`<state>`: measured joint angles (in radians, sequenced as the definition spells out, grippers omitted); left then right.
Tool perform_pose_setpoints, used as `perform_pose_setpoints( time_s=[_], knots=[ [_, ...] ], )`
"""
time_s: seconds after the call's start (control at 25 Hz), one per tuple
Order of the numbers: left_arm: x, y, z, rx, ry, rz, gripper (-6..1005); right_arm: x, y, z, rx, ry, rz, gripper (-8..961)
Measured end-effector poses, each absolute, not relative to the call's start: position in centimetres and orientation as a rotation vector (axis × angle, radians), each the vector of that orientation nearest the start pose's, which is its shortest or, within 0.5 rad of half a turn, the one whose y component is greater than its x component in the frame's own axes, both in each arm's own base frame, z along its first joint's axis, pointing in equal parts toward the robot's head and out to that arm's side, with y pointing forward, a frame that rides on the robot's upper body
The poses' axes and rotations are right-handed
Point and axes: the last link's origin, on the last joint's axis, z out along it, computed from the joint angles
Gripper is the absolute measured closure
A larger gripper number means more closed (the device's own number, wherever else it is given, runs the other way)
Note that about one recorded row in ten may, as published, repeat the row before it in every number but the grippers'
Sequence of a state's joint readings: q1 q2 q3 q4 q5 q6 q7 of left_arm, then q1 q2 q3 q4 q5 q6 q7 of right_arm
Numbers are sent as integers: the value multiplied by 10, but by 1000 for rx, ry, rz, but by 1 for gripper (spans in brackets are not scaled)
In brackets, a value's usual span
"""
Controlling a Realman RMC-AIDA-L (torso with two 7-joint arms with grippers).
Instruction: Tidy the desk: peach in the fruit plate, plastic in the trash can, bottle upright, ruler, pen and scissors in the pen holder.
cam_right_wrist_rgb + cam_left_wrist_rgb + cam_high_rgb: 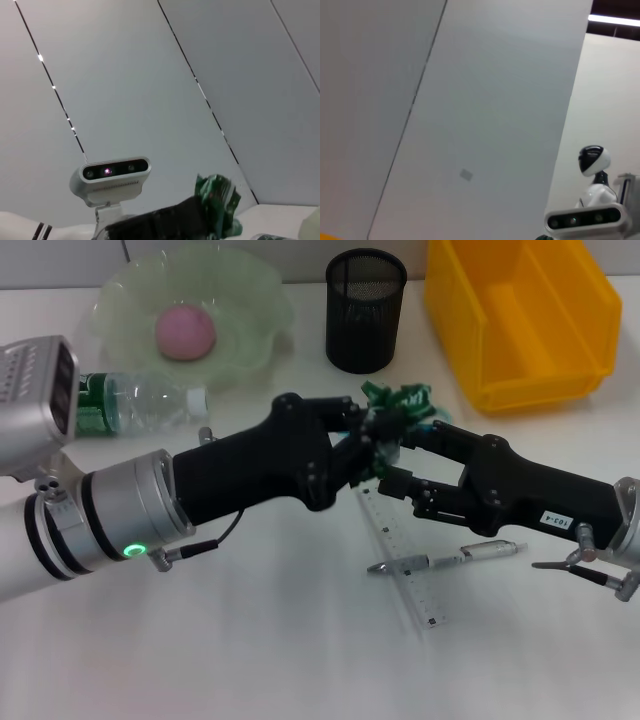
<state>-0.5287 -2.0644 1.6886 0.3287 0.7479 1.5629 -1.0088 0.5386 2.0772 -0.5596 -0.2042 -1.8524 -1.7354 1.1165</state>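
Both arms meet over the middle of the desk point(250, 660), a plain white flat top. The left gripper point(372, 440) and the right gripper point(400, 445) converge on one crumpled wad of green plastic point(400, 400), glossy and creased. The wad sits between the two fingertip sets; the left gripper is clamped on it, while the right gripper's fingers stand wide apart. The right wrist view shows the same plastic point(217, 200) against a black finger body, nothing more of the fingers.

Beyond the grippers: black wire-mesh pen holder point(365, 310), cylindrical, upright, near. To its right the trash can point(520, 320), bright yellow hard plastic, rectangular, cut-down front facing the grippers; open desk lies between them.

Beyond and left of the left gripper: fruit plate point(235, 290), translucent pale green with scalloped rim, the matte pink peach point(184, 332) inside. The bottle point(140, 405), clear with green label and white cap, lies on its side just in front of the plate, beside the left arm.

Under the right arm, nearer the robot: transparent ruler point(405, 570) flat on the desk, the silver-grey pen point(450, 560) lying across it. Bare desk nearer the robot.
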Motion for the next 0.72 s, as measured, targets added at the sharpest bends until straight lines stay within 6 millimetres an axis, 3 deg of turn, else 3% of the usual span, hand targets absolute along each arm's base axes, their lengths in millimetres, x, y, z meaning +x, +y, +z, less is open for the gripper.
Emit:
perform_pose_setpoints(
  time_s=[0.72],
  knots=[
    [-190,297,-65,-2656,-461,-1393,925,241,283,-45,-2621,739,1323,155]
  ],
)
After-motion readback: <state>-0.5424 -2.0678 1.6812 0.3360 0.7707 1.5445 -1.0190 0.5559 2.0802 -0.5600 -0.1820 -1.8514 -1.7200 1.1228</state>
